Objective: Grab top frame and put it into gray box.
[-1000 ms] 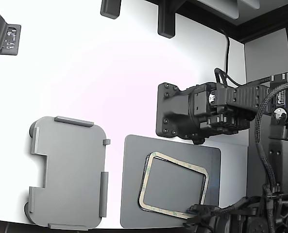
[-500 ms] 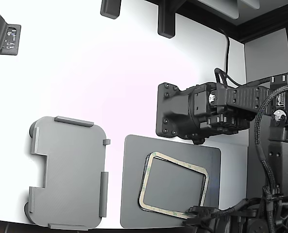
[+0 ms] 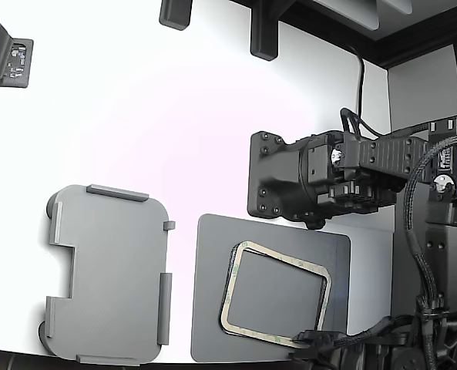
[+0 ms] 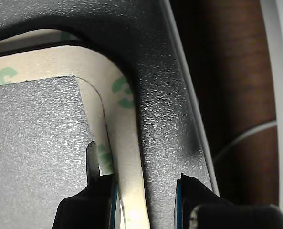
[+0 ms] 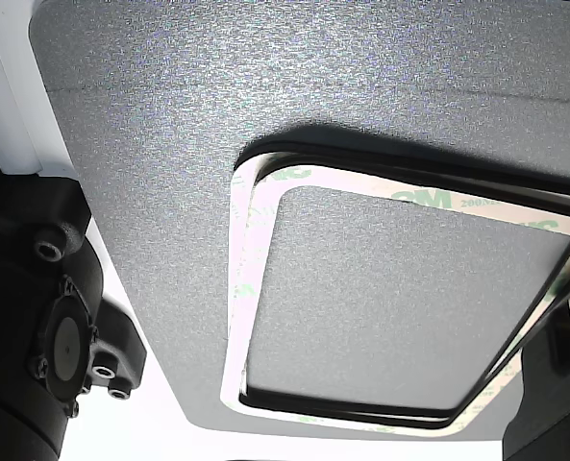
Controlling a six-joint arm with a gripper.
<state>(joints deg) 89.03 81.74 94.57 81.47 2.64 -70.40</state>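
The top frame (image 3: 259,333) is a thin cream frame lying on a small stack of like frames on the darker gray mat (image 3: 213,308), at the lower middle of the exterior view. It also shows in the wrist view (image 4: 115,109) and the other view (image 5: 238,288). My gripper (image 3: 309,337) is down at the frame's near right corner. In the wrist view my gripper (image 4: 141,202) is open, with one dark finger (image 4: 100,193) inside the frame's border strip and one outside it on the mat. The gray box (image 3: 109,270) lies empty at the exterior view's left.
A second arm's bulky black head (image 3: 290,185) hangs just above the mat's far edge. Black cables and arm parts (image 3: 432,308) fill the exterior view's right. Black fixtures stand at the table's far edge (image 3: 263,31) and far left (image 3: 5,62).
The cables at the lower right have shifted very slightly. The frames, the gray box and the second arm have not moved.
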